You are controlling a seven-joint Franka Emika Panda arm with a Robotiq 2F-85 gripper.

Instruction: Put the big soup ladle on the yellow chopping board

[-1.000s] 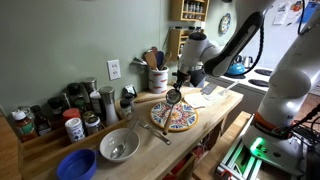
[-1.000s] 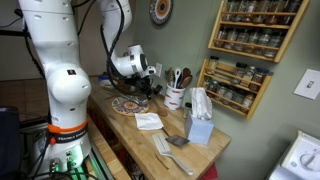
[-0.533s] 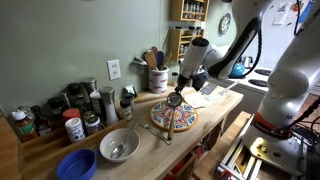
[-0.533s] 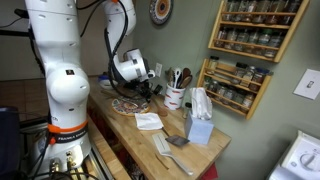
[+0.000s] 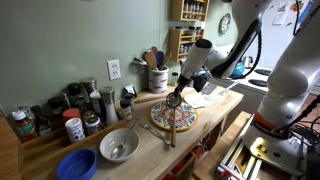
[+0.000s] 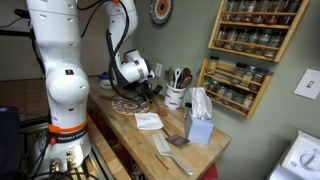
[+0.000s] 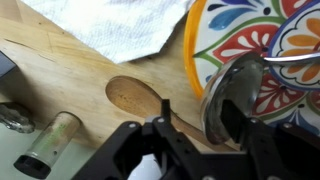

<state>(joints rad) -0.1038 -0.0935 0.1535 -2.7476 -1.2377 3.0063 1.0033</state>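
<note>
One ladle, and you were releasing it: the gripper [image 5: 181, 87] was opening on the big soup ladle [image 5: 174, 98], its bowl hanging just above the patterned plate [image 5: 186, 122]. Your wrist view showed that shiny bowl over the plate's rim, with a white cloth [image 7: 110, 25] beside it. The spatula lay well apart, near the tissue box [image 6: 198, 118]. Labels on the spice jars [image 5: 74, 128] were too small to read.

One round multicoloured patterned plate [image 5: 175, 118]. One long-handled metal ladle with dark-grey bowl [image 5: 174, 99]. One round steel bowl [image 5: 118, 146], one round blue bowl [image 5: 76, 164]. Two wall-mounted wooden spice racks [image 6: 250, 25]. One white utensil crock [image 5: 158, 79].
</note>
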